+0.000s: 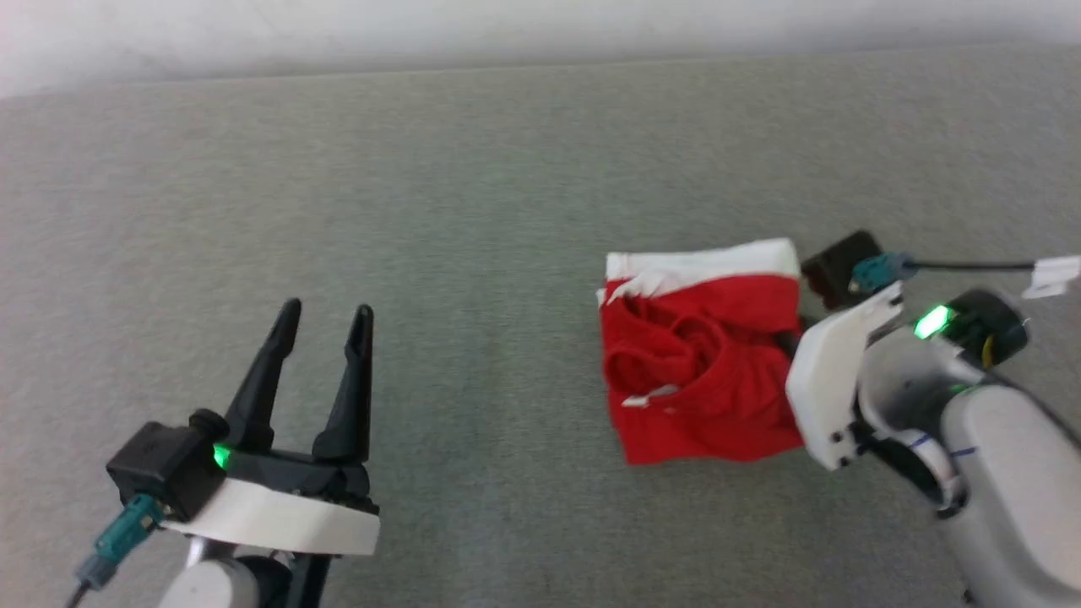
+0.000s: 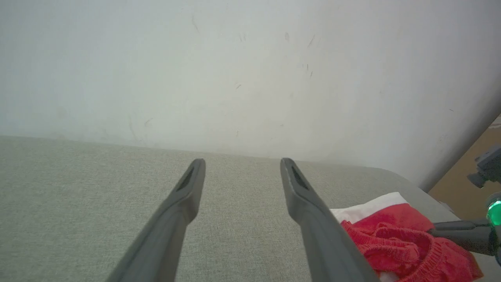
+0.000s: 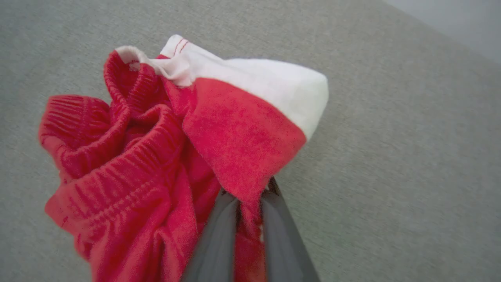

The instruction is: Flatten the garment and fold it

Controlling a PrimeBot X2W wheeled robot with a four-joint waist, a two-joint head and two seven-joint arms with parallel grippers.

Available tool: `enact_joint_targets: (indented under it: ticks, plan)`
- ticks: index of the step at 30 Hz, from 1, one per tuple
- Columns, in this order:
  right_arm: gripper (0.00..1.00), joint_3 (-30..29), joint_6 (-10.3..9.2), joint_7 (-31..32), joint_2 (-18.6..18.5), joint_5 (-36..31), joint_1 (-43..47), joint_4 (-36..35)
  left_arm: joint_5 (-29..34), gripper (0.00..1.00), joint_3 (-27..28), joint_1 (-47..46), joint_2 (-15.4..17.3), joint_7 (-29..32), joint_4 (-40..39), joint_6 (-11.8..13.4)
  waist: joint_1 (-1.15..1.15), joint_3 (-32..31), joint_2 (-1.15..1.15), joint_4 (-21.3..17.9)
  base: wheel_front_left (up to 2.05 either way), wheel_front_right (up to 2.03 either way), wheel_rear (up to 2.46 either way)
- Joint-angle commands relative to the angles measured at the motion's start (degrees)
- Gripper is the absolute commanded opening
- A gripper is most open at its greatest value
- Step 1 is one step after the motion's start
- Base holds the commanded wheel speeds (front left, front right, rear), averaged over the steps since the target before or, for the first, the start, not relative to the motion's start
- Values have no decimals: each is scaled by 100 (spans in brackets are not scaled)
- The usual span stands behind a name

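Note:
The garment (image 1: 701, 380) is a crumpled bright red pair of shorts with a white trim band, lying on the grey surface right of centre. My right gripper (image 3: 248, 192) is shut on a fold of its red cloth near the white band, at the garment's right edge. In the head view that gripper's fingers are mostly hidden behind its white wrist housing (image 1: 832, 380). The gathered waistband (image 3: 117, 168) bunches to the left of the pinch. My left gripper (image 1: 328, 312) stands open and empty at the lower left, well clear of the garment (image 2: 395, 235).
A grey fabric surface (image 1: 473, 211) stretches all around, ending at a pale wall (image 2: 235, 70) at the back. Its right edge drops off to a brown floor (image 2: 462, 188). A cable with a teal plug (image 1: 878, 272) runs from the right wrist.

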Motion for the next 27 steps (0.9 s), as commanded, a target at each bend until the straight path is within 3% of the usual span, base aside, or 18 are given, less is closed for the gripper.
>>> enact_joint_targets:
  ticks: [1,12,19,27]
  plan:
    - [0,27,-12,50,-191,-34,-192,-144,43,100,49,-126,87,55,-80,31,-1,295,0,-704,0,0,0]
    - [0,323,-12,325,-1365,-87,-835,-540,223,100,202,-238,494,441,-629,153,-1,781,0,-1640,0,0,0]
    - [0,336,-12,124,-2181,-83,-1210,-471,304,100,395,-309,769,689,-1098,246,-1,1177,0,-1888,0,0,0]
    - [0,227,-12,-323,-2745,-179,-1524,-137,482,100,529,-505,1023,890,-1659,314,-1,1639,0,-1980,0,0,0]
